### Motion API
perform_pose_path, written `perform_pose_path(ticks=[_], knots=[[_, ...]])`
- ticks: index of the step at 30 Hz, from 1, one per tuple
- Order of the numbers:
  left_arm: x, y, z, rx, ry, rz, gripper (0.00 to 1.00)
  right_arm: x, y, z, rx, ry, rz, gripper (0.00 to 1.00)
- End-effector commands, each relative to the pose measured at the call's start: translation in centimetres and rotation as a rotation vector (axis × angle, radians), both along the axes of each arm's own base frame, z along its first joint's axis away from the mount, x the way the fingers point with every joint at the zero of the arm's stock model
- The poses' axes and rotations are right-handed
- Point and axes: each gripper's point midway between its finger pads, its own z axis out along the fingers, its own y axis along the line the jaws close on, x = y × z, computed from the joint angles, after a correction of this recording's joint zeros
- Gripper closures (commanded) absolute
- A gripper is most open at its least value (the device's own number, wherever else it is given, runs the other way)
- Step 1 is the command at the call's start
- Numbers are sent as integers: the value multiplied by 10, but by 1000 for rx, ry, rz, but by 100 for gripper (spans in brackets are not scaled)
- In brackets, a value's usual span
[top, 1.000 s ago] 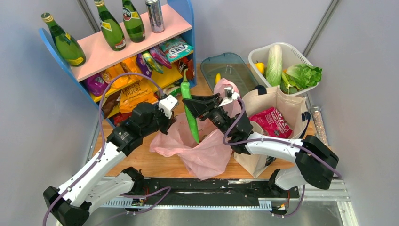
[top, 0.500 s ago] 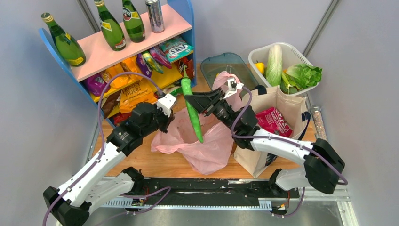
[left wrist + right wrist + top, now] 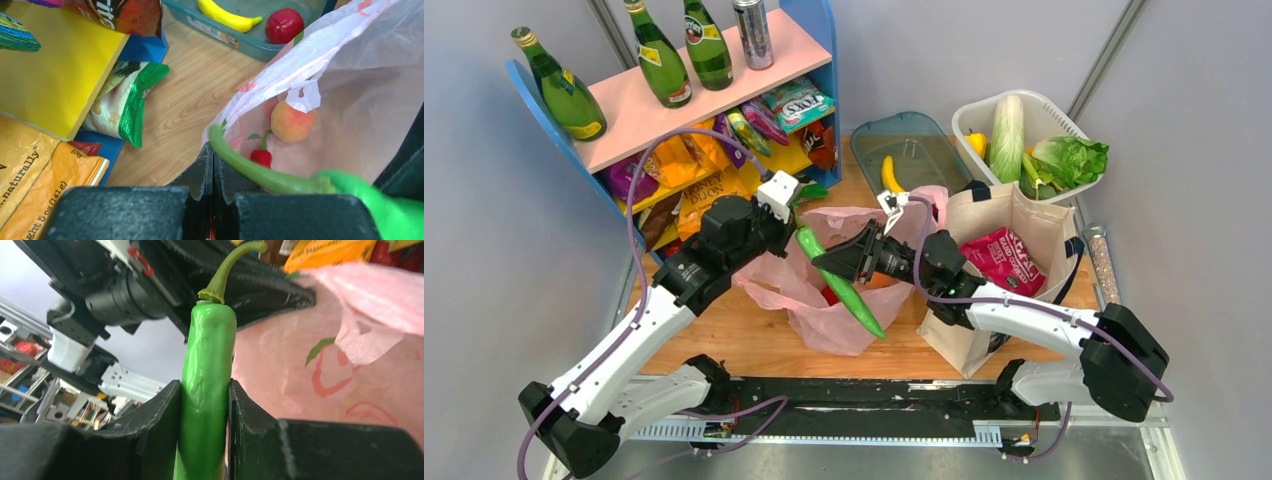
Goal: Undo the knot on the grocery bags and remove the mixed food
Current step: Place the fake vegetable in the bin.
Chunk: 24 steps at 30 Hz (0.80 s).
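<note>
The pink plastic bag lies mid-table with its mouth open; no knot shows. My left gripper is shut on its left rim, seen in the left wrist view. Inside the bag lie a peach and a small red pepper. My right gripper is shut on a long green vegetable with a stem, held tilted over the bag mouth; it also shows in the right wrist view. The cream tote stands to the right with a magenta packet inside.
A teal tray behind the bag holds a banana and a red fruit. A white basket at the back right holds cabbage and lettuce. A blue shelf with bottles and snack packets stands at the left.
My right gripper has swung the green vegetable from upright to tilted, lower and toward the front. The pink bag has shifted and its mouth has opened wider. My left gripper moved slightly back and up.
</note>
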Motion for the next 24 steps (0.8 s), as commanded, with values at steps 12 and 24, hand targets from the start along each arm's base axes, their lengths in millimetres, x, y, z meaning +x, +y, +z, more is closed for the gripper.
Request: perform_pose_path(ticks=[12, 24], knots=[[22, 72, 24, 172, -122, 345, 100, -80, -14, 82, 25, -342, 302, 100], [15, 100, 35, 177, -187, 447, 100, -24, -40, 137, -91, -570, -43, 100]])
